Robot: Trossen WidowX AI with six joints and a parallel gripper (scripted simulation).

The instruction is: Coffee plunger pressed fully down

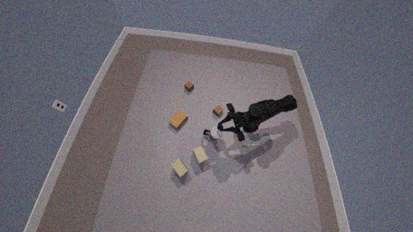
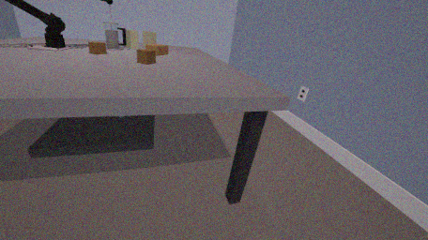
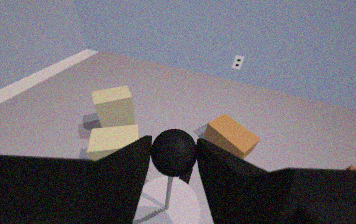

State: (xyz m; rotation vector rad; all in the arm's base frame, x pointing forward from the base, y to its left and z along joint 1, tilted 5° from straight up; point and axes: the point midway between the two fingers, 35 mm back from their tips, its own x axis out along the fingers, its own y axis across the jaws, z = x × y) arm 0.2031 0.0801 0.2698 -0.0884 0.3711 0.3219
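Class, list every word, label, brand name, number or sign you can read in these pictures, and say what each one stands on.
None: no readable text in any view.
Blocks, coffee press, plunger knob gripped by the tool: no markings.
Wall outlet: only two slots.

Round black plunger knob (image 3: 173,152): matt, smooth. Black gripper fingers: matt, plastic-looking. Clear press jug (image 2: 112,37): glass-like. Orange block (image 3: 231,135), pale yellow block (image 3: 114,105): matt, smooth. Grey table top (image 2: 141,82): matt.
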